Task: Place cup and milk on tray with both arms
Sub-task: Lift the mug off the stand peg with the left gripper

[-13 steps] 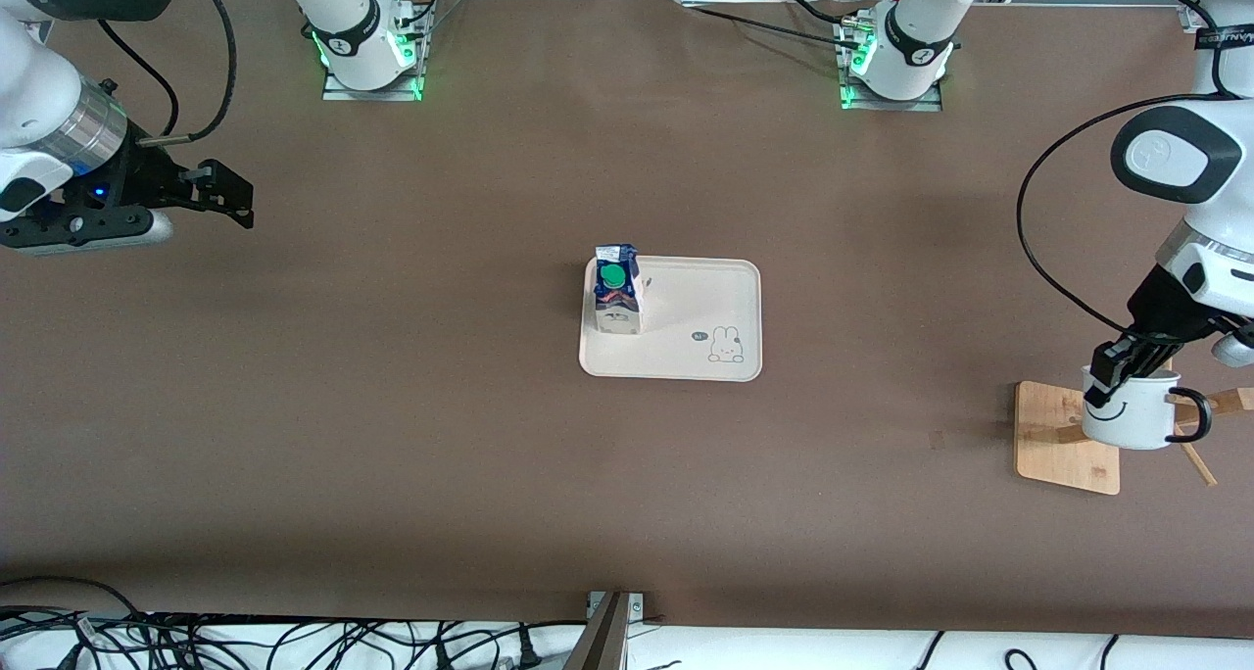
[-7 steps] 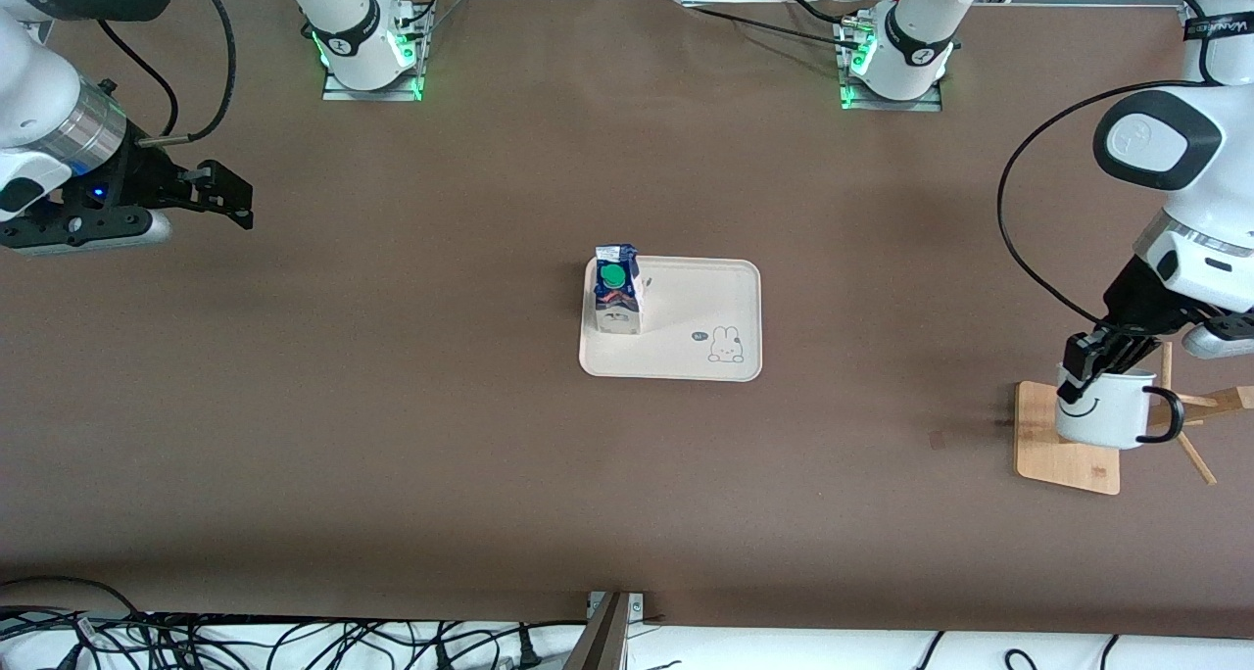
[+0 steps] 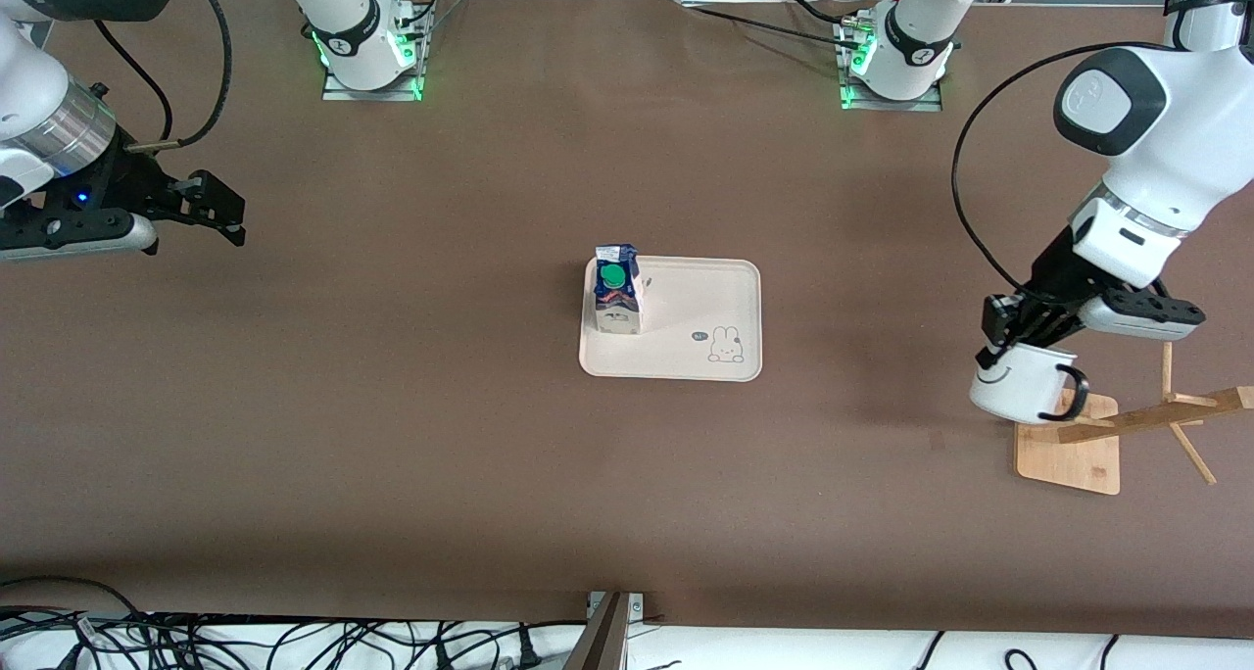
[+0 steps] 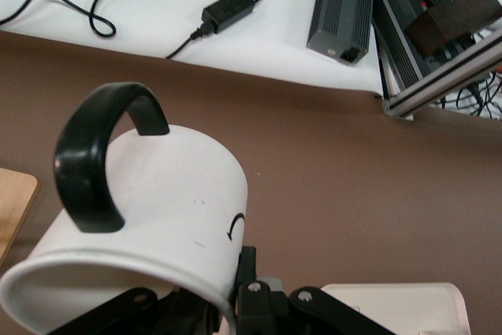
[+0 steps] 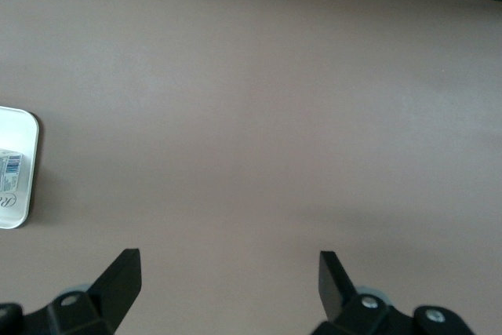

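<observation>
The left gripper (image 3: 1001,342) has its jaws pinched on the rim of the cup (image 3: 1019,386), so the cup hangs below them, tipped, up in the air by the wooden rack (image 3: 1068,454). The milk (image 3: 617,291) stands on the tray (image 3: 686,357); its writing is too small to read. The right gripper (image 3: 220,208) waits over bare surface, jaws wide apart, holding nothing.

tray (image 4: 392,307) cut off at wrist-view edge, cup (image 4: 133,225) rim hiding left gripper (image 4: 227,304) fingertips
</observation>
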Tool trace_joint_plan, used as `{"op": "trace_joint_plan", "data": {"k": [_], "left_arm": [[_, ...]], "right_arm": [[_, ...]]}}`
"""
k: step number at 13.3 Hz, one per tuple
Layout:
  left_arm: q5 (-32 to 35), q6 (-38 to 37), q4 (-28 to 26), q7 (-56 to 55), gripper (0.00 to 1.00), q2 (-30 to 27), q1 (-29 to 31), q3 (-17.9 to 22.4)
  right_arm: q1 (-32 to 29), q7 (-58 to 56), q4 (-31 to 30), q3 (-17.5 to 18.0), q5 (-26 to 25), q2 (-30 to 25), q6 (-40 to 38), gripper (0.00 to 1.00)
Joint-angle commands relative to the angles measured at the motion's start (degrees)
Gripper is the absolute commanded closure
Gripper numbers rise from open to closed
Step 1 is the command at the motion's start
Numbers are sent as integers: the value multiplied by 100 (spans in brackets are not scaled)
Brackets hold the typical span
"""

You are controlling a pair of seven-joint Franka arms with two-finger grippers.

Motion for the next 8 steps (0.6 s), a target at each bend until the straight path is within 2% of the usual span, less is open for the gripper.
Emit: {"op": "trace_joint_plan", "data": {"k": [1, 3, 6, 8], "left_arm": [[204, -856, 310, 45, 97, -41, 53, -35], [301, -1436, 599, 53, 96, 29, 44, -35], [897, -2673, 1223, 62, 99, 196, -34, -61], [907, -3527, 1671, 18, 100, 345, -104, -88]], "right_arm": [[-237, -75, 81, -53, -100, 98, -87, 0], [-360, -84, 90, -53, -100, 116, -289, 0], [-343, -84, 108, -45, -74, 107, -307, 0], [-351, -92, 99, -44, -56, 107, -307, 0]]}}
